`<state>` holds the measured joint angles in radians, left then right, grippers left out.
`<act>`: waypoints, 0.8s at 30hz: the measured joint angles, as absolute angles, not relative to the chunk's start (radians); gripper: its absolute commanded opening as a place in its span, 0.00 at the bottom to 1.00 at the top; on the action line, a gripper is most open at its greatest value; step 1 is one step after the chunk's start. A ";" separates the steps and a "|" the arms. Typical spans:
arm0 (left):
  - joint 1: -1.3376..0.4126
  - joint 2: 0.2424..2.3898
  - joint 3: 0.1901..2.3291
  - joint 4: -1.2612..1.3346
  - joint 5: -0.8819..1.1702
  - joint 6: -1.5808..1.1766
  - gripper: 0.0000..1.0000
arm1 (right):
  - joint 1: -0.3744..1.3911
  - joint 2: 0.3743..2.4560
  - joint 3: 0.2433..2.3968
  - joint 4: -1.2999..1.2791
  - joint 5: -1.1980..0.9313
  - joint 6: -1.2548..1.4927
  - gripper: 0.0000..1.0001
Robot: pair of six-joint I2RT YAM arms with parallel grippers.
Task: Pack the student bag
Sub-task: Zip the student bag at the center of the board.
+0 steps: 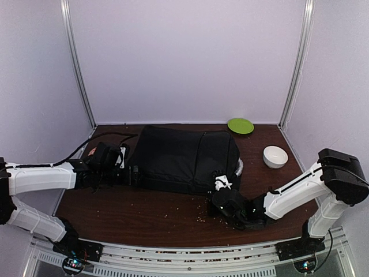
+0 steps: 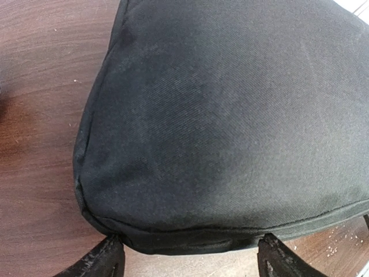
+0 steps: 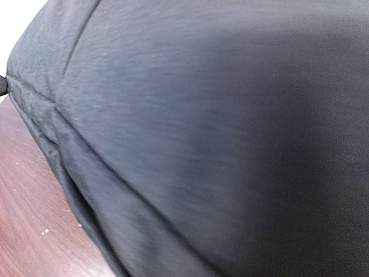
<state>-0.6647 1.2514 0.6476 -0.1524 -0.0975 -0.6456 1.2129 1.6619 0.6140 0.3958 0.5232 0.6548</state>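
Note:
The student bag (image 1: 184, 158), a large black fabric backpack, lies flat in the middle of the brown table. My left gripper (image 1: 130, 172) is at the bag's left edge. In the left wrist view its fingertips (image 2: 102, 261) stand wide apart, open, with the bag's seamed edge (image 2: 202, 236) just beyond them. My right gripper (image 1: 219, 199) is at the bag's front right corner. In the right wrist view black bag fabric (image 3: 219, 144) fills the frame and hides the fingers.
A green plate (image 1: 240, 125) sits at the back right and a white bowl (image 1: 275, 156) at the right, beside the bag. A black cable (image 1: 109, 137) runs along the back left. Small crumbs (image 1: 199, 214) are scattered on the table in front of the bag.

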 measured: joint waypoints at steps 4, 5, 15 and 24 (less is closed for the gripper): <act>-0.665 1.253 0.651 -0.155 -0.098 -0.646 0.81 | 1.210 1.608 0.575 0.366 0.541 0.662 0.00; -0.665 1.254 0.652 -0.157 -0.098 -0.646 0.81 | 1.209 1.594 0.566 0.359 0.545 0.664 0.00; -0.665 1.265 0.684 -0.180 -0.102 -0.645 0.81 | 1.178 1.469 0.490 0.282 0.581 0.713 0.00; -0.662 1.302 0.728 -0.189 -0.103 -0.638 0.79 | 1.100 1.393 0.435 0.240 0.584 0.728 0.00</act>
<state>-0.6617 1.3018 0.7280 -0.1890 -0.1032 -0.6376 1.1000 1.3933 0.4347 0.2398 0.5838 0.7277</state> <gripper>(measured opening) 0.797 0.005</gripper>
